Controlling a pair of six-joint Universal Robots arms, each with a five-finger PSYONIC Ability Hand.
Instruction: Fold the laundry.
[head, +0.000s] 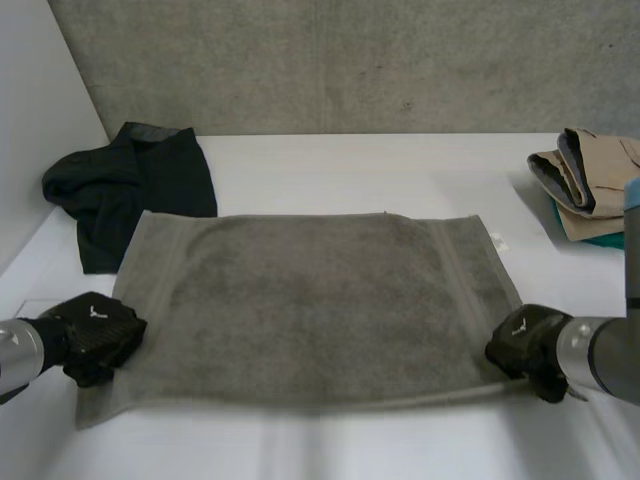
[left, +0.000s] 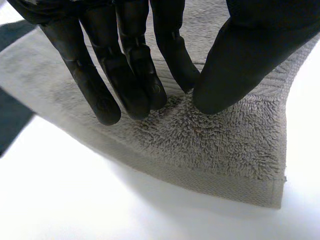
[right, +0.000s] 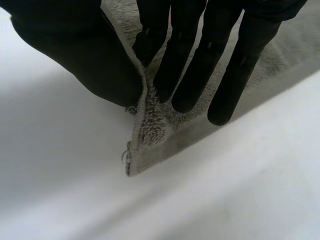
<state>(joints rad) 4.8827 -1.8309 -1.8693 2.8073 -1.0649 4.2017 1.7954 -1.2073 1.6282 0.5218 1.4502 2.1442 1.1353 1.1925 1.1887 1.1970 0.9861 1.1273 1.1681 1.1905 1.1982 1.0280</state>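
grey towel (head: 310, 310); black garment (head: 130, 185); beige clothes (head: 590, 175); white table (head: 350, 160).

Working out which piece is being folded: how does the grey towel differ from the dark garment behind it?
The grey towel is spread flat mid-table; the dark garment lies bunched at the far left corner. The towel is light grey, the garment near black. The left hand and right hand each pinch a near corner of the towel; no hand touches the garment. Both rest on the white table.
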